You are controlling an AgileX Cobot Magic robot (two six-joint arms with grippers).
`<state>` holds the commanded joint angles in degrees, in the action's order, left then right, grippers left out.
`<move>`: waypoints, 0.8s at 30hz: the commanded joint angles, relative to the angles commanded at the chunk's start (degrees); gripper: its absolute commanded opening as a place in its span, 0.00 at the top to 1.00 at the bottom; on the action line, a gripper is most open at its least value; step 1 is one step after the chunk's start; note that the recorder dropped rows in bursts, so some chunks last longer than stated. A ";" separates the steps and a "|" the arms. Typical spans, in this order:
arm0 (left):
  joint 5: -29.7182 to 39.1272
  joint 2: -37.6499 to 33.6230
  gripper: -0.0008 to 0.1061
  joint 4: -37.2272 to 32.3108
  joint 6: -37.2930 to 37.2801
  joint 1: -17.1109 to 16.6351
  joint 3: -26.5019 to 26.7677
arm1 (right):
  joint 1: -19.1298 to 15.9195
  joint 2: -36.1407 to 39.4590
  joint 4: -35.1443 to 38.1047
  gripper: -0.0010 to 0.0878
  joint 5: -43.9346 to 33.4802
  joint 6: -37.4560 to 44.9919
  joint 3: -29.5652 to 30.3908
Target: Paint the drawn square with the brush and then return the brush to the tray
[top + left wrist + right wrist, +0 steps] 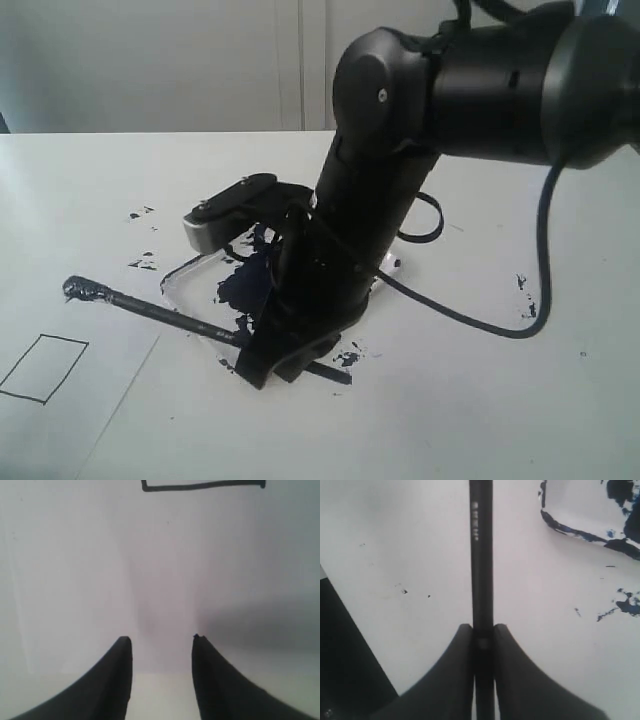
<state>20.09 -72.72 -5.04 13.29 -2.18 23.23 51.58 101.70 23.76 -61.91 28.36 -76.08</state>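
With my right gripper clamped on the brush, its paint-loaded tip at the frame's left middle and the unpainted drawn square at lower left, a careless sweep could drip or smear outside the outline.

The big black right arm bends down low, and its right gripper pinches the brush tight between both fingers. The left gripper points sideways with its two fingers apart.
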 joint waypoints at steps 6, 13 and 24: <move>-1.37 0.00 0.58 -4.63 2.62 0.00 -0.56 | 0.00 3.40 5.10 0.99 0.51 4.45 0.00; -6.07 -2.23 0.58 -9.63 -0.19 0.00 -0.56 | 0.00 4.17 6.35 0.99 0.38 4.84 0.00; -5.54 -3.80 0.61 -7.68 -6.09 0.00 -0.56 | 0.00 4.17 6.20 0.99 1.87 6.20 0.00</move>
<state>14.55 -76.52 -12.72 7.20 -2.18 22.67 51.58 105.88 29.97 -60.04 34.56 -76.08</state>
